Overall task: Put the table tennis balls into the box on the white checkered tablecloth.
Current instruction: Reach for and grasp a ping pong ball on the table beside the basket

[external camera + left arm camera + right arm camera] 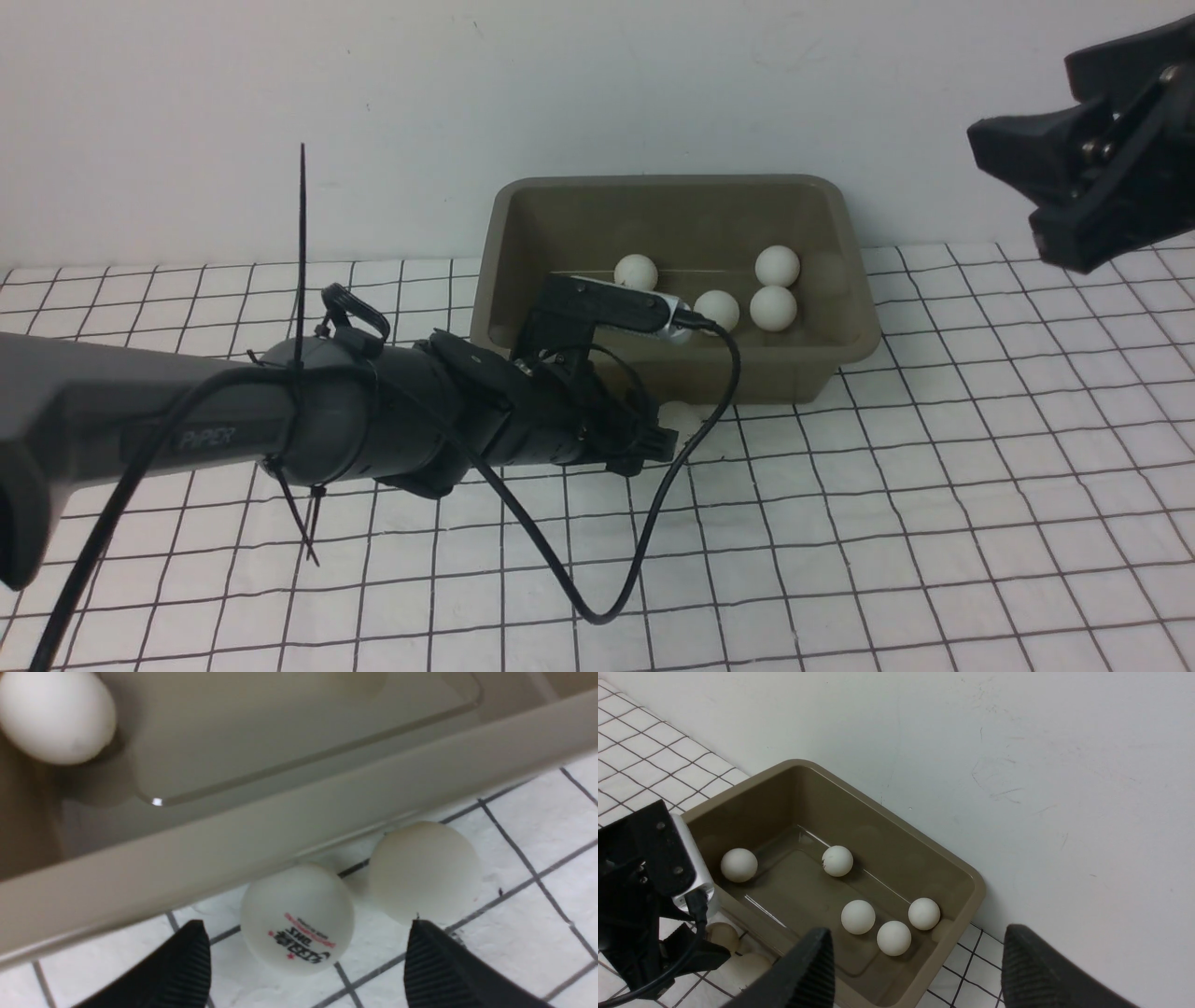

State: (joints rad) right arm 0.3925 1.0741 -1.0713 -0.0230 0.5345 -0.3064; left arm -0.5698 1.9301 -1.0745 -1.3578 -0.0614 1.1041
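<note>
The left fingers (187, 970), spread around the logo-printed white plastic ball (297, 919) beside the olive-grey plastic box (233, 849), could clip its plain neighbour (424, 870) when closing; the right fingers (808, 966) are released, empty.

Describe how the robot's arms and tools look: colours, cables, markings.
The left arm is a dark grey tube with pale PiPER lettering, black zip ties and a looping black cable running to a silver-and-black wrist camera. The left tool and right tool are black, with ribbed inner faces.

Five white balls (858, 916) inside olive box (901, 851); two balls (297, 914) beside it on checkered tablecloth (551, 830)
</note>
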